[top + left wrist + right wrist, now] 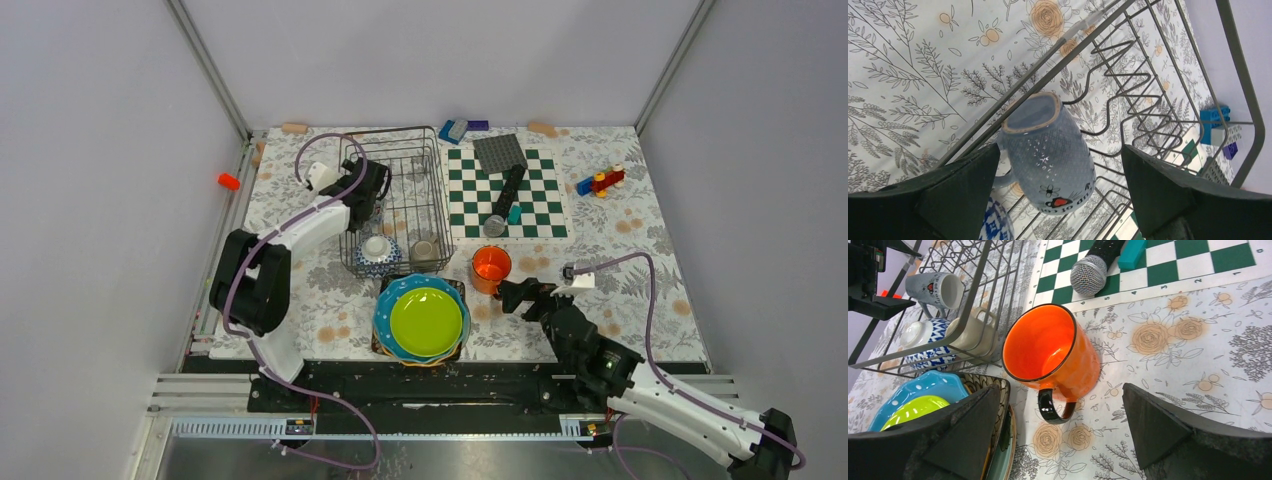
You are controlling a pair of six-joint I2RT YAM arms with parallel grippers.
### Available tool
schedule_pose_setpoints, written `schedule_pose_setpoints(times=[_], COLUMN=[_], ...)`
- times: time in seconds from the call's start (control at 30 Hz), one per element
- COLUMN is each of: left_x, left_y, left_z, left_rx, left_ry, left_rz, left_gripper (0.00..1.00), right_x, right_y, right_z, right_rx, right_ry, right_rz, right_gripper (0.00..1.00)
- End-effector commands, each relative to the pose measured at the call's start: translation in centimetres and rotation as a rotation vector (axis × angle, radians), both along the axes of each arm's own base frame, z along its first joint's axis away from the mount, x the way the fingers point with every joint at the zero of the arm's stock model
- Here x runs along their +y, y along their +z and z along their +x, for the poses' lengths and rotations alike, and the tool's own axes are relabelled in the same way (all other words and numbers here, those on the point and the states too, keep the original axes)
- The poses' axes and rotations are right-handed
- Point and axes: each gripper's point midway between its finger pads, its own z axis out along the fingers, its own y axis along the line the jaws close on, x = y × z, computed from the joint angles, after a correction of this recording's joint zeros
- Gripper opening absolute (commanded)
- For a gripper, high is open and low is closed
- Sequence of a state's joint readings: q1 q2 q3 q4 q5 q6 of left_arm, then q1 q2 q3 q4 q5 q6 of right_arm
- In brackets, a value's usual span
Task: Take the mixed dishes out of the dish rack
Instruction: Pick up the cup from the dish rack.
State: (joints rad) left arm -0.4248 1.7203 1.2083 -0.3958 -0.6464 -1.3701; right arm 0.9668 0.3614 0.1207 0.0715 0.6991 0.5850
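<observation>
The wire dish rack [425, 170] stands at the back centre-left. My left gripper [368, 192] is open inside it, its fingers on either side of a grey-blue mug [1048, 145] that lies on its side on the rack's wires [1128, 95]. A blue-and-white patterned bowl [377, 253] and a small grey cup [424, 250] sit at the rack's near end. The orange mug [491, 265] stands upright on the table. My right gripper [515, 293] is open and empty just short of the orange mug's black handle [1053, 407]. The lime green plate [426, 320] tops a stack on the blue plate [398, 292].
A dark patterned plate [993, 385] lies under the stack. The checkerboard mat [545, 215] holds a microphone [507, 195], a teal brick [514, 213] and a grey studded plate [499, 152]. Toy bricks [600, 182] lie at the back right, a blue block [453, 130] behind the checkerboard.
</observation>
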Motion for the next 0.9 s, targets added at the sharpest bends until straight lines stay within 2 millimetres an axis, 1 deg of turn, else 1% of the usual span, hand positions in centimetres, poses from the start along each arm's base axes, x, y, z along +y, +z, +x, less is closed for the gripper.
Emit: schedule_pose_setpoints(times=[0.0, 0.1, 0.27, 0.37, 0.53, 0.7, 0.77, 0.87], left_x=[1.4, 1.3, 0.6, 0.4, -0.1, -0.4, -0.4, -0.6], left_y=[-0.2, -1.0, -1.8, -2.7, -3.7, -3.8, -3.5, -2.6], left_z=[0.9, 1.2, 2.0, 2.1, 2.3, 2.3, 2.3, 2.3], left_rx=[0.015, 0.023, 0.051, 0.072, 0.099, 0.107, 0.102, 0.086], left_ry=[0.107, 0.125, 0.094, 0.085, 0.066, 0.051, 0.048, 0.034], left_rz=[0.006, -0.008, -0.006, -0.006, -0.011, -0.014, -0.014, -0.023], left_gripper=[0.96, 0.96, 0.95, 0.94, 0.90, 0.78, 0.69, 0.51], right_x=[-1.5, -1.7, -2.2, -2.4, -2.7, -2.9, -2.9, -2.9], right_y=[-0.3, -0.2, -0.2, -0.3, -0.5, -0.5, -0.5, -0.6], right_z=[0.3, 0.3, 0.4, 0.5, 0.5, 0.6, 0.6, 0.6], right_rx=[-0.011, -0.016, -0.019, -0.020, -0.022, -0.027, -0.028, -0.027], right_ry=[-0.080, -0.086, -0.109, -0.121, -0.141, -0.150, -0.152, -0.149], right_rz=[-0.002, 0.003, -0.003, -0.006, -0.008, -0.005, -0.002, -0.002], right_gripper=[1.00, 1.00, 1.00, 1.00, 1.00, 1.00, 1.00, 1.00])
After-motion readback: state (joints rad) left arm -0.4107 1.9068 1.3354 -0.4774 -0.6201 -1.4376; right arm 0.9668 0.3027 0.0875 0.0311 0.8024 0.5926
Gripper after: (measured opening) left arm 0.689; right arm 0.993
